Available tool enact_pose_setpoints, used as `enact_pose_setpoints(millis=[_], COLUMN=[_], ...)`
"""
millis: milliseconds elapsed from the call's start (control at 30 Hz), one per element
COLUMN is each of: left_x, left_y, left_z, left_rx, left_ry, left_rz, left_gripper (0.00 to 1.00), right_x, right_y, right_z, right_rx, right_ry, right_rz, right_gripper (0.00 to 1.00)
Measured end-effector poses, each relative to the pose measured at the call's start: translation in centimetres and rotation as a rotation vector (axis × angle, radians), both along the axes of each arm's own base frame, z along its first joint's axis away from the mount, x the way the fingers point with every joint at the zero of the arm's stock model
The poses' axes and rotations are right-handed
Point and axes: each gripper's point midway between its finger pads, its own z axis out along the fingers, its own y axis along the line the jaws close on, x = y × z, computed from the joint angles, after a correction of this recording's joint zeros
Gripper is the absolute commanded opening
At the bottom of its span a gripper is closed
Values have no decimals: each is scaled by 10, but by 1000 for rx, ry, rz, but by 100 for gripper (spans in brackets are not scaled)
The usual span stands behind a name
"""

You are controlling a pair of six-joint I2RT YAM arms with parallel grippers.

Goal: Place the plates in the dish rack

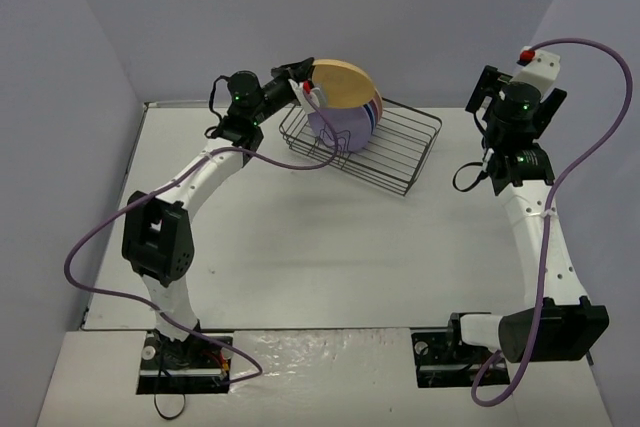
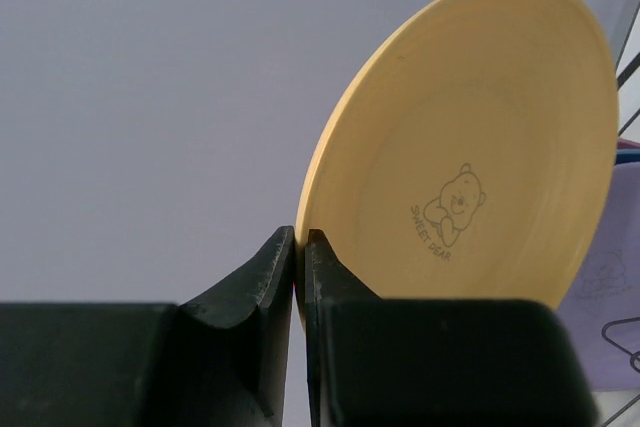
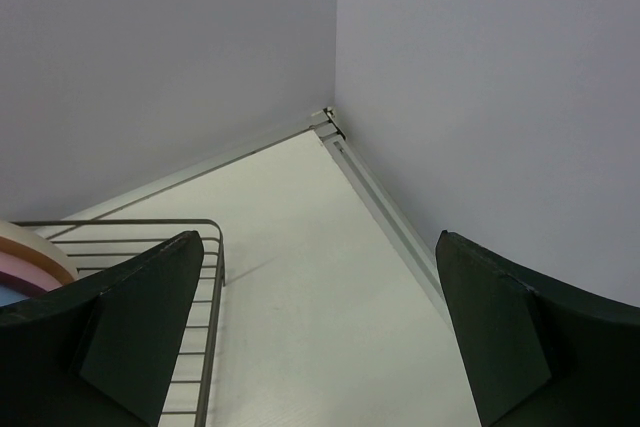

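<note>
Top view: left gripper (image 1: 307, 90) holds the yellow plate (image 1: 343, 82) tilted over the dish rack's (image 1: 402, 154) left end, against the purple plate (image 1: 335, 127) standing inside
Left wrist: jaws pinch the yellow plate's rim; likely the last loading step, and next it needs lowering into a free divider, then releasing
Right wrist: right gripper (image 3: 318, 247) spread, empty, near the rack's corner

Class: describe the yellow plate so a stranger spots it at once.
Find the wire dish rack at the table's far side. Plates stand at its left end. The yellow plate is outermost, the only yellow one, pinched by the left fingers.
</note>
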Motion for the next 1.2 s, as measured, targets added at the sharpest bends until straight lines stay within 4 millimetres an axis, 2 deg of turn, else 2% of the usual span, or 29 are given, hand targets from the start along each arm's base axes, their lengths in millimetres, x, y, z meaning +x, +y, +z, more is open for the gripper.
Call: enact_pose_setpoints(millis=[167,267,433,633,833,1200], left_x=[-5,2,10,18,21,26], left_y=[-9,-15,-23,-29,-33,-36], left_z=[-39,-59,-80,-105,-116,-113], left_rx=[89,121,139,171,194,213], left_ry=[-53,-52,-73,-80,-87,-120], left_rz=[-44,-59,-81,-97,-114,-143], left_gripper=[0,0,0,0,0,0], right_x=[4,8,14,15,16,20], right_y=[0,0,0,0,1,1], right_z=[-6,-12,-22,-23,-25,-32], right_rx=[0,0,-1,-4,-4,-6], right_ry=[14,31,56,61,66,88], right_rz=[0,0,1,1,4,5], right_gripper=[100,100,100,100,100,100])
